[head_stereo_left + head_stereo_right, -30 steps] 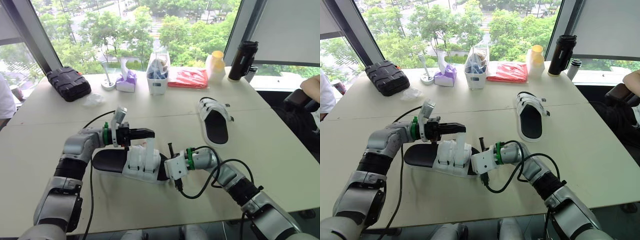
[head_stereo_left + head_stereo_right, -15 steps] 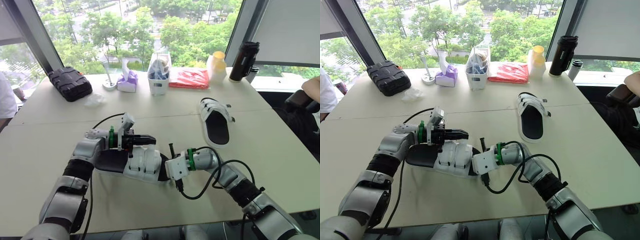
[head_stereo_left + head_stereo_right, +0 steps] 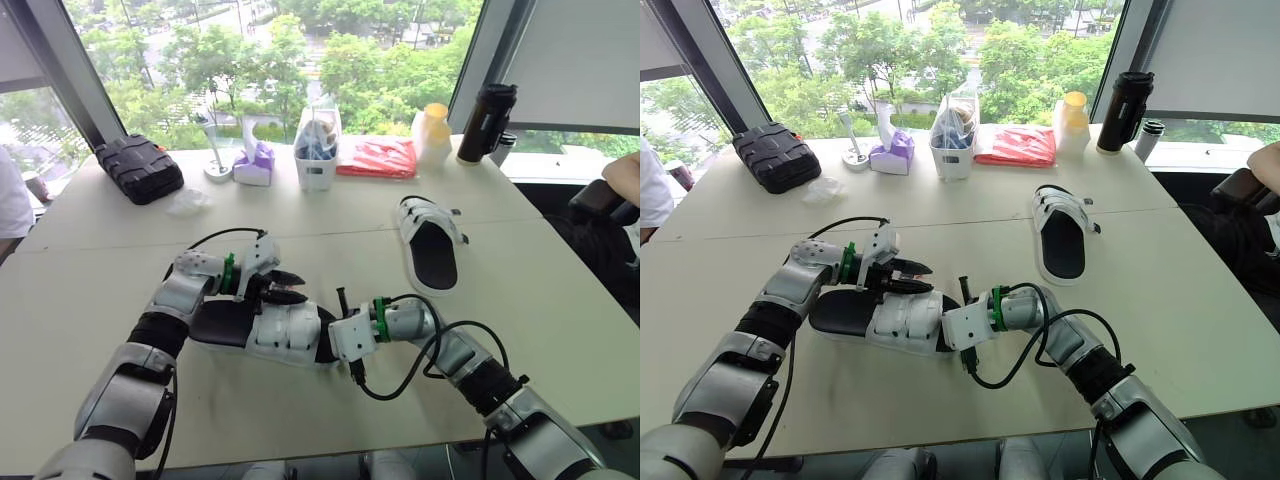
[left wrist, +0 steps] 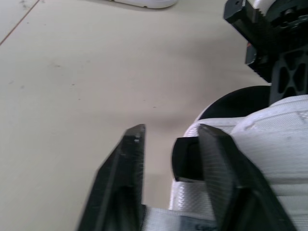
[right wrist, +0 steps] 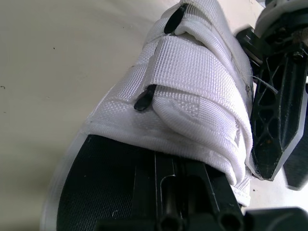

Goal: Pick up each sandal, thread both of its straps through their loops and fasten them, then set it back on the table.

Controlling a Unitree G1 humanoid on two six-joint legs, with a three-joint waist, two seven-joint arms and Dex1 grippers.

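The near sandal [image 3: 225,325], black sole with white straps [image 3: 287,330], lies on the table in front of me. Both straps lie folded flat across it [image 5: 192,91]. My left gripper [image 3: 288,288] sits low at the sandal's far side, open, with a black strap loop [image 4: 185,159] between its fingers [image 4: 130,163]. My right gripper [image 5: 178,192] is shut and pushed into the sandal's open end under the straps. The second sandal [image 3: 430,245] lies apart at the right, straps fastened.
Along the far edge stand a black case [image 3: 138,167], a tissue box [image 3: 253,162], a white bin [image 3: 317,150], a red packet [image 3: 377,157], yellow cups [image 3: 432,130] and a black bottle [image 3: 484,122]. A person's arm [image 3: 625,170] rests at the right.
My left gripper came down from holding a strap upright, the strap now lies flat across the sandal, and the fingers have opened off it. The right arm stayed put.
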